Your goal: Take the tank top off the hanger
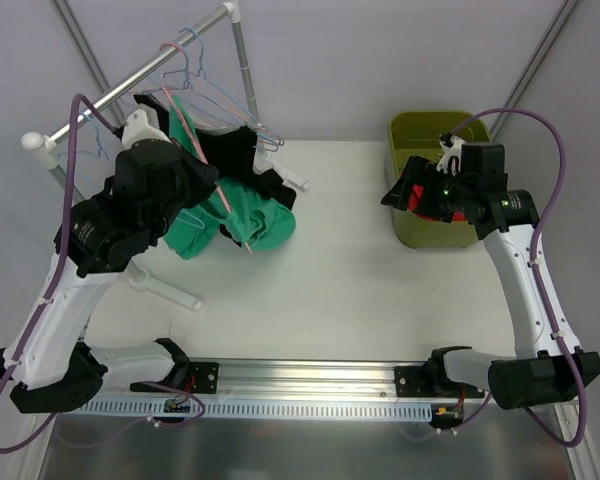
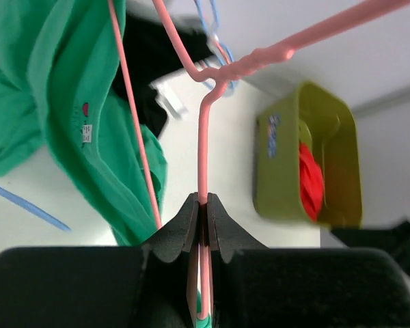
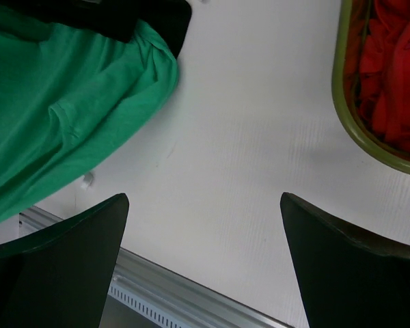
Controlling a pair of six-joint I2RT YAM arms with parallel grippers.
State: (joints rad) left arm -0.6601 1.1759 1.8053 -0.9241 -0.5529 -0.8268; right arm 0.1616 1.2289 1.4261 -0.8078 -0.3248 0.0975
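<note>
L gripper (image 2: 203, 205) pinching pink hanger (image 2: 202, 143) wire | green tank top (image 2: 61, 96) looking draped on it, not off yet | R gripper (image 3: 203, 199) hovering spread wide, holding nothing | pull-off remaining

I count one green cotton tank top (image 1: 242, 222), one black fabric garment (image 1: 230, 150) and one crumpled red cloth (image 2: 311, 181). There are two pink wire hangers (image 2: 203, 137). The thin blue wire hangers (image 2: 27, 203) overlap, so I make them two, perhaps three. One silver metal rail (image 1: 140, 78), one olive-green plastic bin (image 2: 280, 184), one white desk (image 1: 360, 270).
</note>
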